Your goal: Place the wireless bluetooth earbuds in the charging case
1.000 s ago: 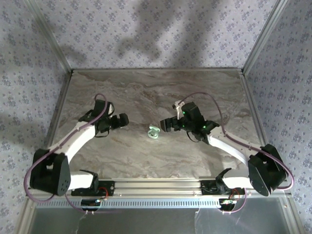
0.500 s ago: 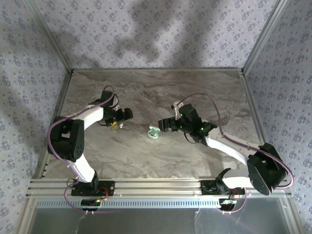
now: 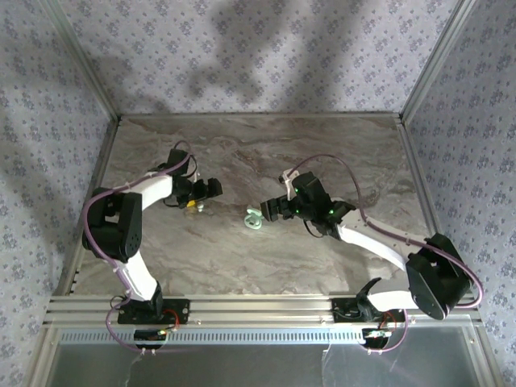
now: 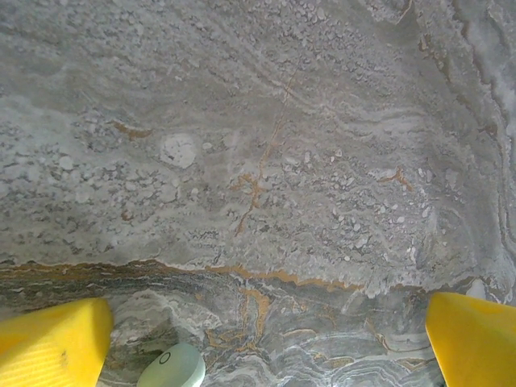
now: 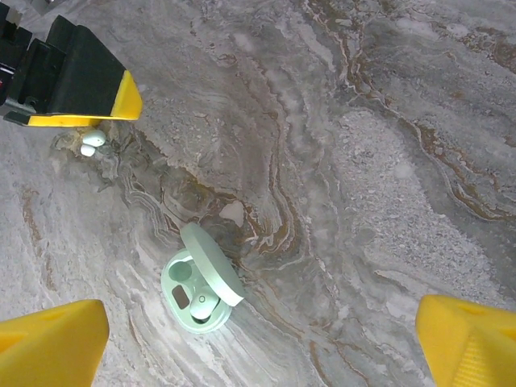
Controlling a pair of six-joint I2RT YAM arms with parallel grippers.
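The charging case (image 5: 197, 286) is pale mint green and lies open on the marble table, lid tilted up; it also shows mid-table (image 3: 254, 218). One earbud (image 5: 200, 305) sits in a socket of the case, and the other socket (image 5: 179, 272) is bare. A loose earbud (image 5: 90, 143) lies on the table just under a finger of my left gripper (image 5: 81, 76). In the left wrist view that earbud (image 4: 172, 369) lies by the left finger (image 4: 52, 347). My left gripper (image 4: 266, 343) (image 3: 205, 193) is open. My right gripper (image 5: 262, 343) (image 3: 270, 208) is open, just right of the case.
The marble table (image 3: 242, 153) is bounded by metal frame posts (image 3: 89, 72) and patterned walls. An aluminium rail (image 3: 258, 310) runs along the near edge, with both arm bases on it.
The left arm has swung its elbow up and right, and its gripper moved slightly right and away to the loose earbud. The right gripper edged left toward the case.
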